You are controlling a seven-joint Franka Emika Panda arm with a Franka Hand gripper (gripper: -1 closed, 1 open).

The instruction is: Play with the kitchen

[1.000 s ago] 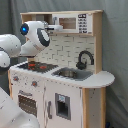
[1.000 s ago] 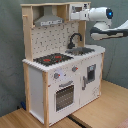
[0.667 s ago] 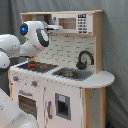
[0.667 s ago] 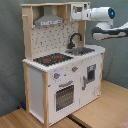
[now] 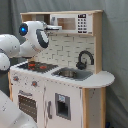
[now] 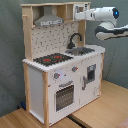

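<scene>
While both exterior views show one tall toy kitchen (image 5: 60, 75) of white panels and pale wood, each reveals different parts of it. It stands on a pale wooden floor (image 6: 107, 107) against a grey backdrop.

From the first exterior view, the white robot arm (image 5: 27, 40) fills that view's left side, its wrist reaching up to the top shelf. The gripper (image 5: 54, 27) sits in front of the microwave's door, just beside a white microwave panel with dark buttons (image 5: 83, 23). Whether the claw is open, shut or holding anything, I cannot tell.

From the second exterior view, the arm (image 6: 107, 22) enters from that view's right, and the gripper (image 6: 80, 16) is at the upper shelf. Only this view shows the grey hood (image 6: 48, 20) plainly.

Counted across both exterior views: one black and red hob (image 6: 52, 59), one black curved tap (image 6: 74, 39), one sink (image 5: 72, 73), one oven door with a window (image 6: 64, 95), and one narrower white door (image 6: 90, 75) beside it. Two round knobs (image 6: 56, 75) show above the oven in the second exterior view.
</scene>
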